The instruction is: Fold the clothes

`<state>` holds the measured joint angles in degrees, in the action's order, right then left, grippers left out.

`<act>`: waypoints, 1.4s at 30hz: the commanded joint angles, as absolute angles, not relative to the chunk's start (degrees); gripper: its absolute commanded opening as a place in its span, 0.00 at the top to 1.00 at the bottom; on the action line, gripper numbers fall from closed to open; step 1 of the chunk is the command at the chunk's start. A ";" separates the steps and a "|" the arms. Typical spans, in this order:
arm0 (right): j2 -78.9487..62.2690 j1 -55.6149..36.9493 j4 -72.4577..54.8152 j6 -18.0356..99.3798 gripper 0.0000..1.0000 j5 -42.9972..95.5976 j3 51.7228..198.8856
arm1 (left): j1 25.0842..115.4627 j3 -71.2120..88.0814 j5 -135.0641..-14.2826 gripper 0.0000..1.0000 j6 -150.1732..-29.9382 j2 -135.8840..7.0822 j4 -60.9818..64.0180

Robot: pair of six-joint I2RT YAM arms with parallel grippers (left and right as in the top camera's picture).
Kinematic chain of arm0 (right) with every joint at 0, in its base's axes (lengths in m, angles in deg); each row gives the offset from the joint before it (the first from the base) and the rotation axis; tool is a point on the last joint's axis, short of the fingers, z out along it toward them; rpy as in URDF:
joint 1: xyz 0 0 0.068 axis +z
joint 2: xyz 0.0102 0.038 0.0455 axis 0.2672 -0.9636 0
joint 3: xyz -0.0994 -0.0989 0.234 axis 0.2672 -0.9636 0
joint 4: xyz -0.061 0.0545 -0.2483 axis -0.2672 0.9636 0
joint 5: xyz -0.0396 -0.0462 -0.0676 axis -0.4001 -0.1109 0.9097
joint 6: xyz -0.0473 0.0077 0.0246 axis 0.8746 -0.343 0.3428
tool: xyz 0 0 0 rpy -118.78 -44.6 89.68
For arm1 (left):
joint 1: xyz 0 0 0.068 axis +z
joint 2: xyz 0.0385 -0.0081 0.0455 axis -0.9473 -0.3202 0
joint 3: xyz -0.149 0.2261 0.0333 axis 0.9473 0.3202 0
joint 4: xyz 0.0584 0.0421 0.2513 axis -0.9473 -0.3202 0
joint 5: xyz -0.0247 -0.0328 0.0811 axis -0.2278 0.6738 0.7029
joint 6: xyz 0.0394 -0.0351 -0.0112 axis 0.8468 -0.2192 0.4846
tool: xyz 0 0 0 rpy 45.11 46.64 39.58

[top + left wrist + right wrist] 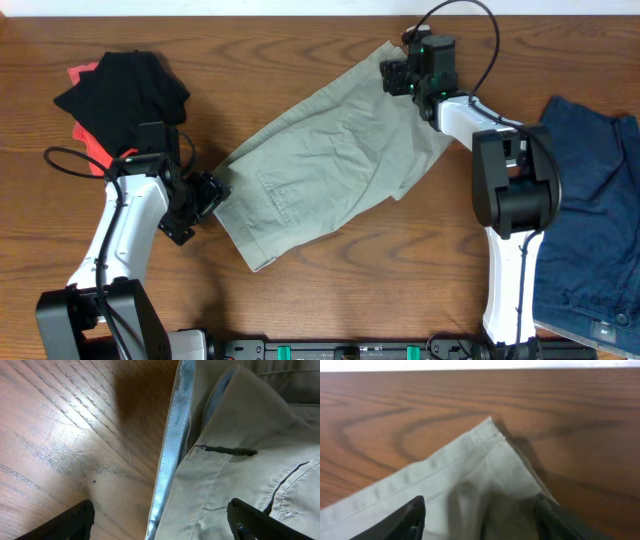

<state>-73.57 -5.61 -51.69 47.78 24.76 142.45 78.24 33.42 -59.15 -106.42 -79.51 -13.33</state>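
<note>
The khaki shorts (330,160) lie spread diagonally across the middle of the table, waistband toward the lower left. My left gripper (212,192) is open at the waistband edge; in the left wrist view the fingers (160,522) straddle the pale blue-lined band of the shorts (235,485). My right gripper (398,75) is open over the far leg-hem corner; in the right wrist view its fingers (480,520) straddle the shorts' hem corner (480,465). Navy denim (590,220) lies at the right. A black piece (125,90) lies on an orange-red piece (92,140) at the far left.
The wooden table (300,290) surrounds the shorts. The right arm's body stands between the shorts and the denim. The table's far edge shows in the right wrist view (480,371).
</note>
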 commanded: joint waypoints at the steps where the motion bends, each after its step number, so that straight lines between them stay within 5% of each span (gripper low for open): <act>1: -74.64 -5.45 -52.11 48.02 0.47 28.74 142.56 | 78.37 33.07 -59.29 0.14 -105.91 -79.67 -13.46; 5: -74.64 -5.39 -52.57 47.97 0.96 30.05 142.56 | 78.37 33.07 -59.29 0.14 -105.91 -79.67 -13.27; 6: -74.64 -5.39 -52.57 47.86 0.99 30.05 142.56 | 78.37 33.07 -59.29 0.14 -105.91 -79.67 -13.27; 24: -62.38 -3.49 -51.45 49.74 0.98 28.96 143.48 | 78.37 33.07 -59.29 0.14 -105.89 -79.67 -13.29; 31: -67.41 -3.53 -46.95 52.10 0.32 32.04 143.48 | 78.37 33.07 -59.29 0.14 -105.91 -79.67 -13.27; 42: -75.25 -3.51 -51.93 52.08 0.27 33.85 143.48 | 78.37 33.07 -59.29 0.14 -105.91 -79.67 -13.22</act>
<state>-74.73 -3.46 -50.56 51.21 32.30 143.48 78.24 33.42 -59.15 -106.42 -79.51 -13.25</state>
